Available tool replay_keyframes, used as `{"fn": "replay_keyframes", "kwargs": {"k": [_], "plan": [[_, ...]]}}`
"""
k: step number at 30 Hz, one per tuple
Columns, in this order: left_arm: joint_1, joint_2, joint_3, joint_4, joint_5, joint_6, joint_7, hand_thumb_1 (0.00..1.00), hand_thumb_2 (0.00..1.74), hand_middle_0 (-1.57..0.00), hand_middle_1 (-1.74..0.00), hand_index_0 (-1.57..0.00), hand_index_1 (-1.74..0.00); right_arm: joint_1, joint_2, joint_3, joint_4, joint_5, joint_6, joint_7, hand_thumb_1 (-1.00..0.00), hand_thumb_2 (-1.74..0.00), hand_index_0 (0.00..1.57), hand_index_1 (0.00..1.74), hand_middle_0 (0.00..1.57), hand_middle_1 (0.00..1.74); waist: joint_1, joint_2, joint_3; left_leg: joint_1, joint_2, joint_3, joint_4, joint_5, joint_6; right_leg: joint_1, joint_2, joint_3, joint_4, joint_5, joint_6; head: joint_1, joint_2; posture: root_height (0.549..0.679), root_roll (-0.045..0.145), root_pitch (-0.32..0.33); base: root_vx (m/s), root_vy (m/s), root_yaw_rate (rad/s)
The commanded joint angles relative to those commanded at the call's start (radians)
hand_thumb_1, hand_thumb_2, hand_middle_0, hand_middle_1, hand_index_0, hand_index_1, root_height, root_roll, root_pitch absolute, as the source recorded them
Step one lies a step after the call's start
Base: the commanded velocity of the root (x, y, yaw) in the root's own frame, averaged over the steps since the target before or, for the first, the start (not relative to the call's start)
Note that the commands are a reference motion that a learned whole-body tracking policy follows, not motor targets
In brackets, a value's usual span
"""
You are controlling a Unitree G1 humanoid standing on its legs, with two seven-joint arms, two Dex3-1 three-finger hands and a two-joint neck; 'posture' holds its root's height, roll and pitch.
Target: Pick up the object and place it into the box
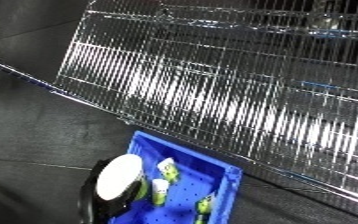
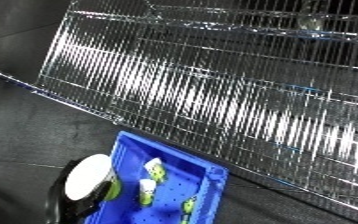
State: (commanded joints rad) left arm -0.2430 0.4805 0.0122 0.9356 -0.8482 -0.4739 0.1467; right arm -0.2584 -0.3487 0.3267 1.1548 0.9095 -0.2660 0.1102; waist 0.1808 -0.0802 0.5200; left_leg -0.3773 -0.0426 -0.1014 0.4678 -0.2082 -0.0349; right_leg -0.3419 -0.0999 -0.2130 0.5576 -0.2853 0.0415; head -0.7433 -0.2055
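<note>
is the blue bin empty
No, the blue bin already holds several small white and green objects, with a hand reaching over its left side.

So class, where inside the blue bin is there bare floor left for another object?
The blue bin has bare floor at its middle and right, between the two white-and-green bottles near the left and the green item near the bottom. The left side is crowded, under the black hand holding a white-and-green tub.
</note>
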Motion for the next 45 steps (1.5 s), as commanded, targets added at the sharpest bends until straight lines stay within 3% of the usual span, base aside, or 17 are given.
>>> {"fn": "replay_keyframes", "kwargs": {"k": [4, 11, 18, 34, 41, 45], "plan": [[-0.014, 0.007, 0.007, 0.133, -0.024, 0.065, -0.029, 0.70, 1.22, -1.10, -1.22, -1.10, -1.22, -0.001, -0.005, 0.013, 0.008, -0.013, 0.008, 0.011, 0.00, 0.00, 0.00, 0.00, 0.00, 0.00, -0.011, -0.017, 0.000, 0.010, 0.010, 0.002, -0.012, 0.008, -0.0038, 0.008, 0.0102, 0.005, -0.006, -0.004, -0.0024, -0.027, -0.025, 0.657, 0.045, 0.070, -0.004, 0.017, -0.046], [-0.031, 0.019, -0.011, 0.359, -0.029, 0.274, -0.176, 0.35, 0.61, -0.55, -0.61, -0.55, -0.61, 0.000, -0.016, 0.020, 0.022, -0.038, 0.011, 0.031, 0.00, 0.00, 0.00, 0.00, 0.00, 0.00, -0.036, -0.037, 0.000, 0.035, 0.023, 0.010, -0.033, 0.015, -0.0082, 0.030, 0.0177, 0.016, -0.032, -0.003, 0.0008, -0.046, -0.039, 0.659, 0.044, 0.061, 0.000, 0.029, -0.068], [-0.028, 0.012, -0.023, 0.407, -0.019, 0.297, -0.256, 0.00, 0.00, 0.00, 0.00, 0.00, 0.00, 0.000, -0.027, 0.015, 0.025, -0.067, 0.023, 0.041, 0.00, 0.00, 0.00, 0.00, 0.00, 0.00, -0.051, -0.027, 0.000, 0.048, 0.024, 0.022, -0.033, 0.010, -0.0078, 0.043, 0.0127, 0.025, -0.044, -0.005, 0.0005, -0.042, -0.052, 0.659, 0.045, 0.054, -0.004, 0.053, -0.059], [-0.064, -0.005, -0.073, 0.368, -0.012, 0.286, -0.257, 0.00, 0.00, 0.00, 0.00, 0.00, 0.00, -0.009, -0.019, 0.030, 0.011, -0.081, 0.049, 0.045, 0.00, 0.00, 0.00, 0.00, 0.00, 0.00, -0.057, -0.020, 0.000, 0.051, 0.016, 0.030, -0.029, 0.004, -0.0045, 0.045, 0.0128, 0.032, -0.052, 0.002, 0.0059, -0.015, -0.058, 0.659, 0.041, 0.050, -0.003, 0.015, -0.032], [-0.068, -0.011, -0.081, 0.368, -0.005, 0.322, -0.307, 0.00, 0.00, 0.00, 0.00, 0.00, 0.00, -0.010, -0.018, 0.031, 0.003, -0.096, 0.055, 0.037, 0.00, 0.00, 0.00, 0.00, 0.00, 0.00, -0.065, -0.019, 0.000, 0.059, 0.018, 0.036, -0.030, 0.001, -0.0051, 0.048, 0.0115, 0.036, -0.058, 0.007, 0.0098, 0.051, -0.077, 0.659, 0.039, 0.047, -0.006, 0.002, -0.031], [-0.065, -0.012, -0.094, 0.365, 0.052, 0.299, -0.313, 0.00, 0.00, 0.00, 0.00, 0.00, 0.00, -0.015, -0.019, 0.031, 0.000, -0.107, 0.061, 0.032, 0.00, 0.00, 0.00, 0.00, 0.00, 0.00, -0.070, -0.013, -0.002, 0.058, 0.020, 0.043, -0.025, -0.002, -0.0038, 0.044, 0.0119, 0.040, -0.060, 0.014, 0.0122, 0.137, -0.100, 0.659, 0.037, 0.047, -0.021, -0.004, -0.082]]}}
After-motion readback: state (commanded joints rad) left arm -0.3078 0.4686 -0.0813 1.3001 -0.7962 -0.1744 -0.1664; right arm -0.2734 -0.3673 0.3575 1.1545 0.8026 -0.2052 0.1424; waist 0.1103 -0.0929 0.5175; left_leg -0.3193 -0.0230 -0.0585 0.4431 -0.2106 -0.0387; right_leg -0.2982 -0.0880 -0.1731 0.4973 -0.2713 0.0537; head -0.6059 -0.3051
